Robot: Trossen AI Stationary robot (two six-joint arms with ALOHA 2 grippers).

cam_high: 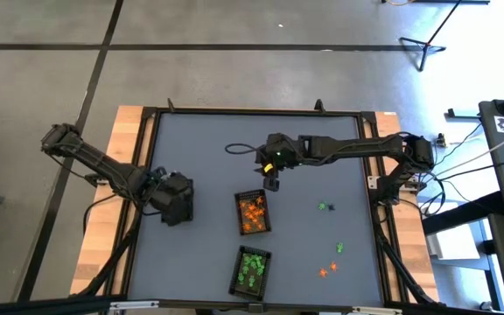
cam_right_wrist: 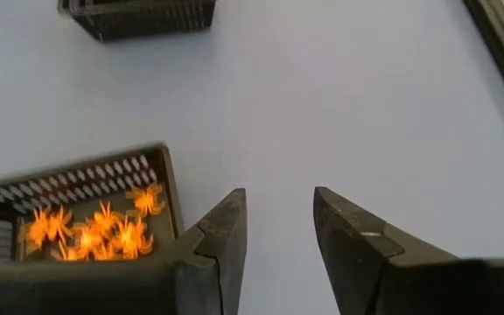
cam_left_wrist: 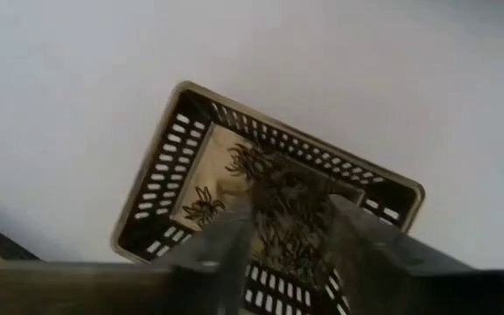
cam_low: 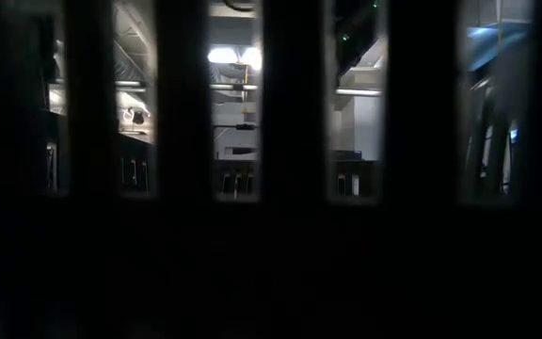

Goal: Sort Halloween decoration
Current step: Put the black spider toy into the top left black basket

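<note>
Three dark slotted trays hold the Halloween decoration. One tray (cam_high: 253, 213) is filled with orange trinkets (cam_right_wrist: 94, 229) and another (cam_high: 252, 269) with green ones. The third (cam_left_wrist: 182, 131) holds black trinkets (cam_left_wrist: 269, 201). My left gripper (cam_left_wrist: 291, 241) hangs open just above the black tray, pointing steeply down, with nothing between its fingers; in the high view it (cam_high: 175, 199) covers that tray. My right gripper (cam_high: 272, 179) is open over bare table beside the orange tray's far end, its fingers (cam_right_wrist: 226, 232) empty. A few loose green (cam_high: 325, 207) and orange (cam_high: 325, 269) trinkets lie on the mat to the right.
The grey mat is framed by a black rail (cam_high: 252, 112) on a wooden table. Another green trinket (cam_high: 340, 248) lies near the right front. A dark tray (cam_right_wrist: 138, 16) shows ahead of my right gripper. The low view is blocked by dark slats (cam_low: 290, 141) close to its lens.
</note>
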